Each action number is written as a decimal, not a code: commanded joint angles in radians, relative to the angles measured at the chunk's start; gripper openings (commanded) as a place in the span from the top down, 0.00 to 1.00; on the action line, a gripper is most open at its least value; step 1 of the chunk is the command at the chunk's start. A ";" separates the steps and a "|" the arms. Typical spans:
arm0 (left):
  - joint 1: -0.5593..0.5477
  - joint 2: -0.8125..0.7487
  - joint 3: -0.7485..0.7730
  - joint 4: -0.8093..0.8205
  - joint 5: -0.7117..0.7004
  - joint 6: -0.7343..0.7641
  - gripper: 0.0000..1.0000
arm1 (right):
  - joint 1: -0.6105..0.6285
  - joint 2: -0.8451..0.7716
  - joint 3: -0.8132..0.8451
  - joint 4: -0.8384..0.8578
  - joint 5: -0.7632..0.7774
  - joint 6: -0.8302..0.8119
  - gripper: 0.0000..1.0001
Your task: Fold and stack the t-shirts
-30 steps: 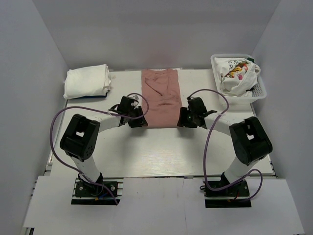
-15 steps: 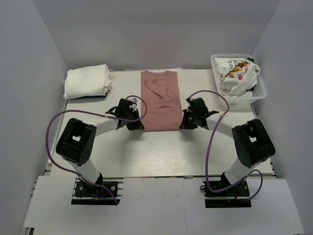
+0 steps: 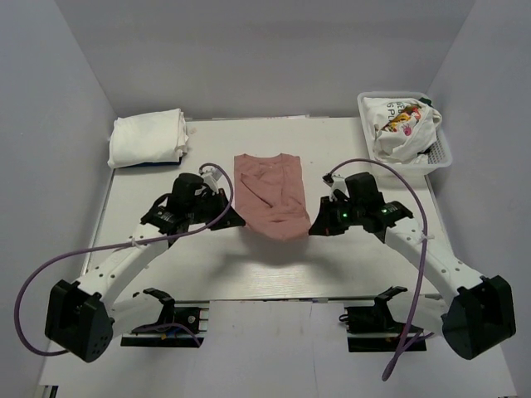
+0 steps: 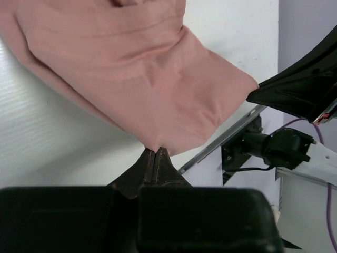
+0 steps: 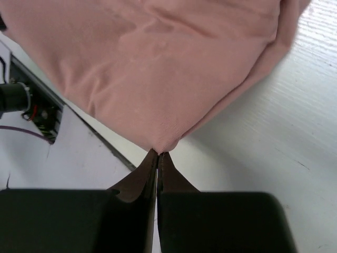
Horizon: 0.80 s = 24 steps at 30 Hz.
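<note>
Change: a second ago the dusty-pink t-shirt lay flat as a long strip reaching the far edge of the counter. Now both arms have swung outward and risen, the near hem hangs in the air, and the collar end has slid off the far edge toward the middle.
Left claw: the left gripper is clamped together on the near-left hem corner, with a nub of cloth pinched at its tips.
Right claw: the right gripper is squeezed on the near-right corner the same way.
Shirt now: the far half rests mid-counter, while the near half sags between the two claws, creased diagonally.
Meaning: to my eye this is the start of the cross fold, hem to be carried up to the collar. Stacking is yet to come.
Around: folded white t-shirts sit at the far-left corner. A white mesh basket at the far-right corner holds a printed white t-shirt, bundled and unfolded.
In the way: nothing lies between hem and collar. An uneven lift could skew the fold.
</note>
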 commanded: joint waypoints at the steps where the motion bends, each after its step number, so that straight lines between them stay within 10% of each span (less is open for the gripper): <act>1: -0.001 -0.055 0.035 -0.034 0.006 -0.031 1.00 | -0.004 -0.029 0.105 -0.047 -0.072 -0.017 1.00; 24: 0.051 0.291 0.492 -0.050 -0.631 -0.063 1.00 | -0.128 0.451 0.566 0.034 0.060 0.011 1.00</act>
